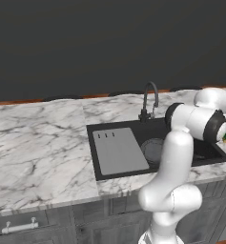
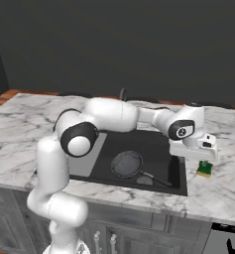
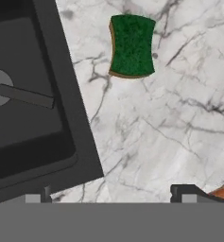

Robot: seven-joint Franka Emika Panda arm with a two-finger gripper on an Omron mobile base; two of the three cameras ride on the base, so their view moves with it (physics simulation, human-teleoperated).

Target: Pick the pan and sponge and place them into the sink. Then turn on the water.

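Note:
The pan (image 2: 127, 163) lies flat in the black sink (image 2: 176, 173), its long handle (image 3: 26, 96) pointing toward the basin's right front corner. On the marble just right of the sink rim lies the sponge (image 3: 131, 46), green face up with a yellow edge showing; it is also on the counter in the right base view (image 2: 205, 169). My gripper (image 3: 111, 196) hovers above the counter beside the sponge, open, its tips wide apart with nothing between them. The hand (image 2: 194, 145) hangs over the sink's right rim. The sponge sits ahead of the fingertips, apart from them.
A dark gooseneck tap (image 1: 150, 100) stands behind the basin. The grey drainboard (image 1: 118, 150) with three slots covers the sink's left part. Marble counter (image 1: 38, 147) stretches to the left; a dark wall rises behind it. My own arm crosses in front of the basin.

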